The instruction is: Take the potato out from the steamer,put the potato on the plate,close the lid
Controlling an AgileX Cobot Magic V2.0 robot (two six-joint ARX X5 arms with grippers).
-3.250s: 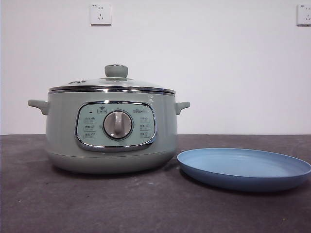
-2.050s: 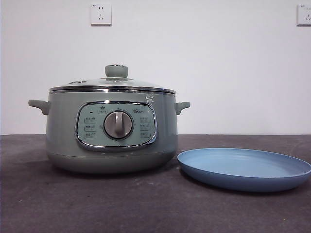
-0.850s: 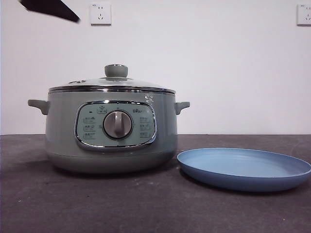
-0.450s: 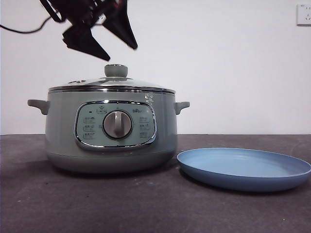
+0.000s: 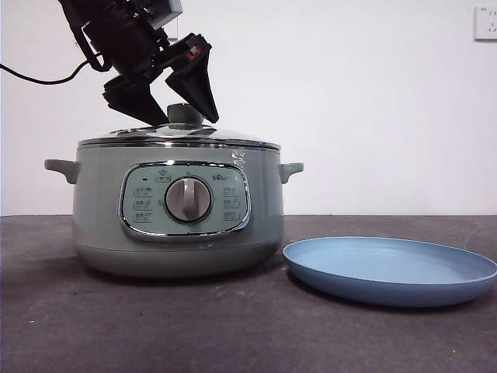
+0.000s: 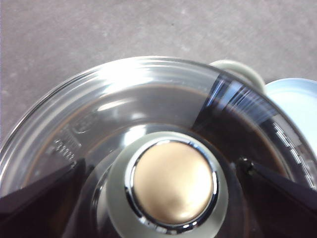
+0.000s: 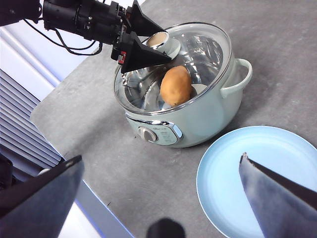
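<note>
The left gripper (image 5: pixel 175 116) straddles the lid's knob (image 6: pixel 173 182), spread wide and gripping nothing (potato (image 7: pixel 176 85) waits beneath glass), ready to lift.

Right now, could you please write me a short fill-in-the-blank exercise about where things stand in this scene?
1. The lid sits closed on the ____, a sage-green pot with a dial.
2. The left gripper has its open jaws on either side of the lid's ____.
3. Through the glass, the right wrist view shows the potato lying ____ the pot.
4. The light-blue plate beside the pot holds ____.

Missing words: steamer; knob; inside; nothing
</note>
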